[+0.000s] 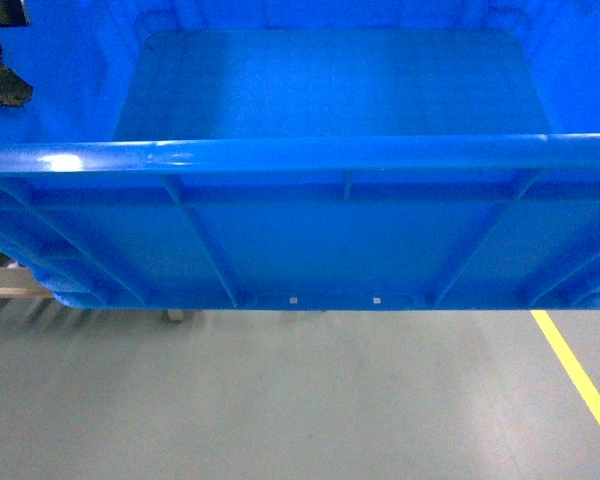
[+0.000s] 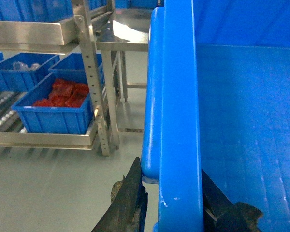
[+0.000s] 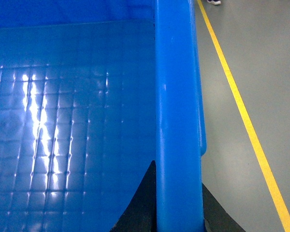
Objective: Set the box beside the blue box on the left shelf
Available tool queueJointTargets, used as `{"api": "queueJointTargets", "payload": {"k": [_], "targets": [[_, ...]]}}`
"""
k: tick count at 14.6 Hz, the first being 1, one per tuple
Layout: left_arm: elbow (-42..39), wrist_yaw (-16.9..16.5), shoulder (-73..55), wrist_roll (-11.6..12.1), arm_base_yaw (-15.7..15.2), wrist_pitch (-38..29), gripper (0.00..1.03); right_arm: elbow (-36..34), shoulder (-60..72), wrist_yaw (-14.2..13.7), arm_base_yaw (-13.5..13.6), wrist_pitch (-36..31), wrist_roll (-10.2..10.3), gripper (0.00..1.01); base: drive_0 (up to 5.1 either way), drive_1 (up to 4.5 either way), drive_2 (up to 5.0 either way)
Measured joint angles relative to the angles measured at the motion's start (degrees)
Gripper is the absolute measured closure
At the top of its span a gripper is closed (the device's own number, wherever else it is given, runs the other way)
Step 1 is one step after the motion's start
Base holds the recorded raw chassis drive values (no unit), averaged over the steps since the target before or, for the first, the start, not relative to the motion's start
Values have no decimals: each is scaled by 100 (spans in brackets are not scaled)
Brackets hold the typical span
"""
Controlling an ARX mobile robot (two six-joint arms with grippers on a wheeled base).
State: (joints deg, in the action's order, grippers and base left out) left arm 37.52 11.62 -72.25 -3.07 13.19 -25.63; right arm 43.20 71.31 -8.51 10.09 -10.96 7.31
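Wrist views: box (image 2: 179, 121) rim sits between both grippers' fingers (image 3: 145, 203)

A warehouse or factory floor. Smooth grey painted concrete (image 1: 310, 400) carries a yellow lane line (image 3: 241, 111) running past the outer side of the right gripper's jaws. Beyond and to the outer side of the left gripper's jaws stands a metal flow rack (image 2: 43, 139) with white rollers, holding blue plastic bins (image 2: 50, 118), one filled with red packets (image 2: 63, 94).

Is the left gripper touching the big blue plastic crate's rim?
Touching: left wrist view shows the left gripper with a dark finger on each side of the blue plastic crate's rim.
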Motion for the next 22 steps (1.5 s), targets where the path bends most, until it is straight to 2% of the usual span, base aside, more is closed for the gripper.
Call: {"api": "queueJointTargets", "payload": {"k": [10, 12, 22], "targets": [[-2, 0, 0, -2, 0, -11, 86, 0, -2, 2, 0, -15, -4, 94, 0, 424, -424], [-2, 0, -9, -2, 0, 42, 86, 0, 28, 13, 0, 22, 7, 94, 0, 0, 0], [-2, 15, -7, -2, 22, 2, 86, 0, 22, -2, -2, -7, 13, 94, -464, 178, 357]]}}
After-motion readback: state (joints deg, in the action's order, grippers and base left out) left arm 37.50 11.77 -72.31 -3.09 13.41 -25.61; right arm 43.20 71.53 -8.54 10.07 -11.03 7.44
